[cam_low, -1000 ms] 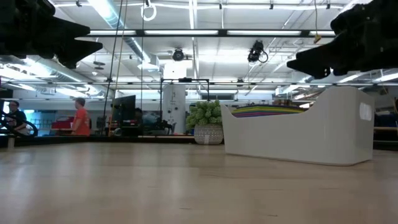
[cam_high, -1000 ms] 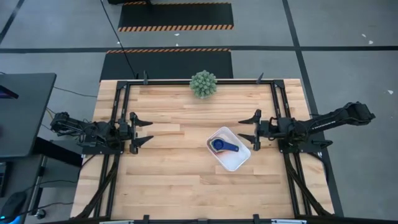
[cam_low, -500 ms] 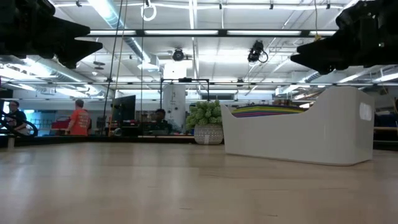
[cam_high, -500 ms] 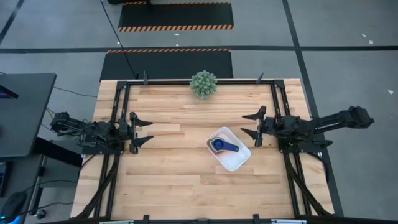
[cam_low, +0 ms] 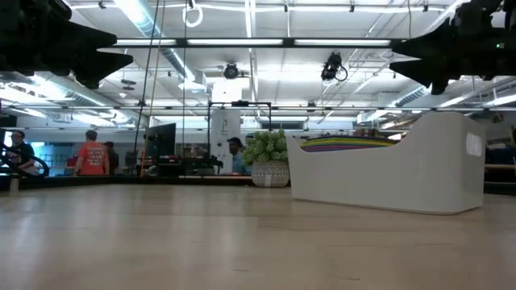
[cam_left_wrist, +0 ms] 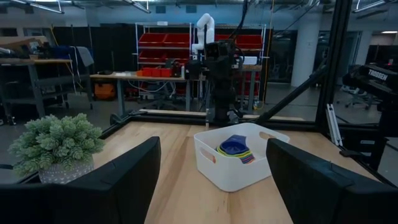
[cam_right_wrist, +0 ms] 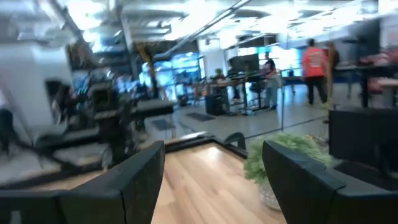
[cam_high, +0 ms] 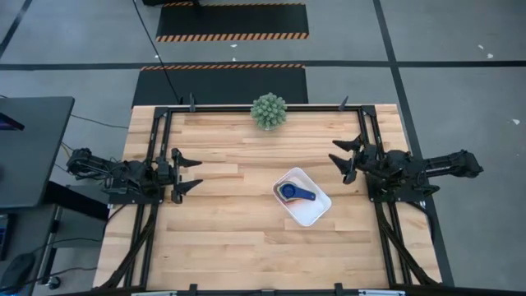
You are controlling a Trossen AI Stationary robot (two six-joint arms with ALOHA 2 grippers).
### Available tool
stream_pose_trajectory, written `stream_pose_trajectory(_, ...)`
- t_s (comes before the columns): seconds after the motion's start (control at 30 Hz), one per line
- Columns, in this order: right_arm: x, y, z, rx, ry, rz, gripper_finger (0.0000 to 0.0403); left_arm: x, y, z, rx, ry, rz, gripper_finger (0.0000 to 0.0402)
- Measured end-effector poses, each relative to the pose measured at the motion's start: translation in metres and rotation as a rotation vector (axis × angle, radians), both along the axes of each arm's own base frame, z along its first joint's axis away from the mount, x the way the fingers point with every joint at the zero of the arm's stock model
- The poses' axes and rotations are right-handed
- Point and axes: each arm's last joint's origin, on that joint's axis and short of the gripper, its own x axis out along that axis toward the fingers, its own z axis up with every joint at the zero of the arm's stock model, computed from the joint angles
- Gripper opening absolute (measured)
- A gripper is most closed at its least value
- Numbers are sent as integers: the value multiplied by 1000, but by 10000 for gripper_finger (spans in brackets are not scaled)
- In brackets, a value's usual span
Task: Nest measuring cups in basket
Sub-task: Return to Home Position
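The white basket rests on its base on the wooden table, right of centre. Inside it the measuring cups are stacked one in another, a dark blue one on top; the left wrist view shows them inside the basket. In the low view only their coloured rims show through a dip in the basket's wall. My left gripper hovers open at the table's left side. My right gripper hovers open near the right edge, beyond the basket's far right corner. Neither touches anything.
A green spiky ball plant in a pot stands at the middle of the far edge. Black frame rails run along the table's sides. Bare wood lies left of and in front of the basket. People move about in the room beyond.
My right gripper has drawn back from the basket toward the table's right edge and a little toward the far edge, rising and swinging round to point toward the far left. Its fingers have stayed open. The basket and the cups have not moved.
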Motion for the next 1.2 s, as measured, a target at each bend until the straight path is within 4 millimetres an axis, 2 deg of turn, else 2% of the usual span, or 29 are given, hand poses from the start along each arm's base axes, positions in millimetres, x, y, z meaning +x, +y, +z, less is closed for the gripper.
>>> stream_pose_trajectory(0.17, -1, 0, 1, 67, -44, 10, 277, 0, 0, 0, 0, 0, 0, 298)
stream_pose_trajectory(1.2, -1, 0, 1, 59, -40, 8, 277, 0, 0, 0, 0, 0, 0, 298)
